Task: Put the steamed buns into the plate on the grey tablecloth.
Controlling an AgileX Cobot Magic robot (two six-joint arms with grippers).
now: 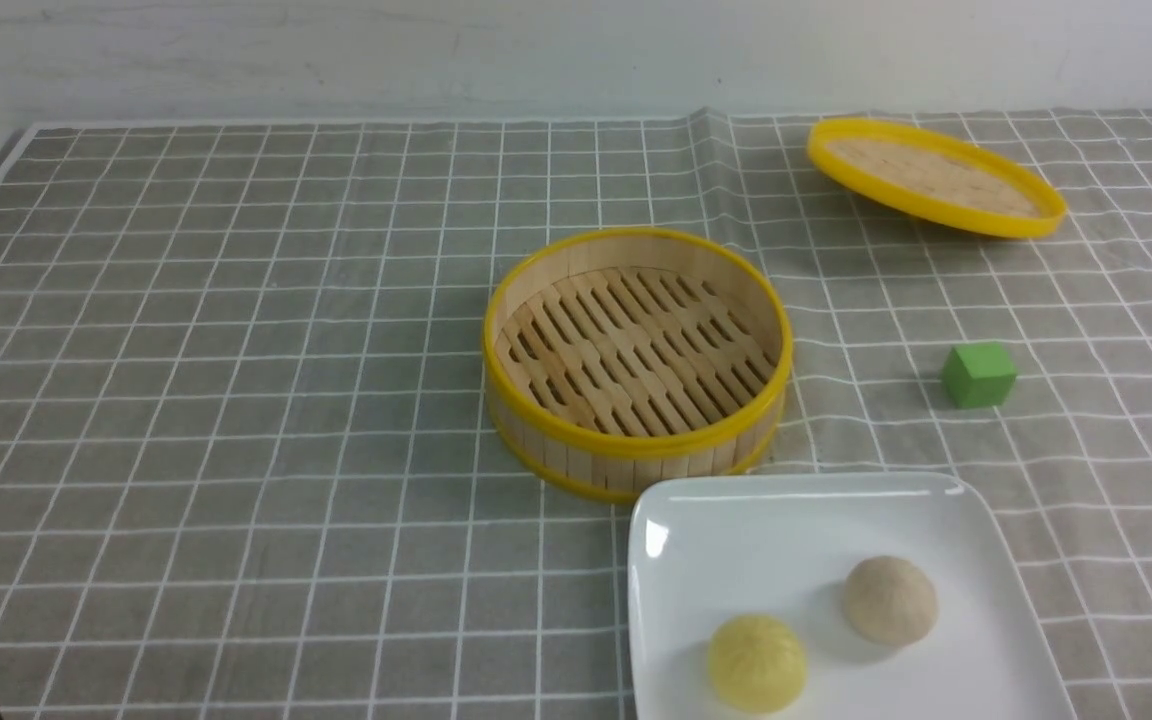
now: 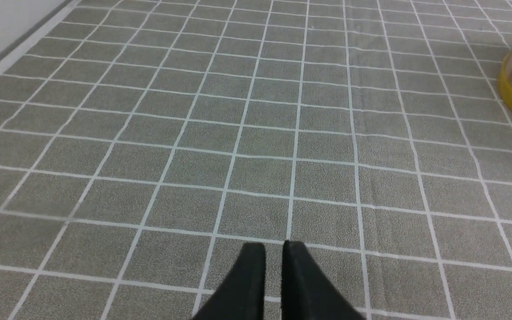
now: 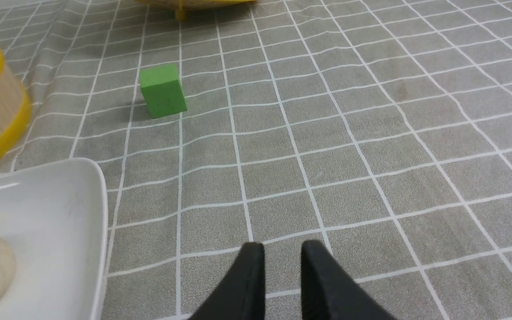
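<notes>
In the front view, the large glossy white square plate (image 1: 816, 530) lies at the lower right of the frame on the grey tablecloth with a white grid (image 1: 236, 400). It holds both steamed buns, the pale yellow one (image 1: 757, 662) and the beige one (image 1: 889, 599), near each other but apart, so the task looks finished. The round bamboo steamer basket with yellow rim (image 1: 636, 360) in the centre is empty. Its flat yellow-rimmed lid (image 1: 936, 177) rests tilted at the upper right, probably put aside for access, and a small green cube (image 1: 979, 375) sits at the right.

In the left wrist view, the left tool (image 2: 274, 253) hangs over bare cloth, its tips slightly apart and holding nothing.

In the right wrist view, the right tool (image 3: 280, 253) is also slightly apart and empty, beside the plate.
</notes>
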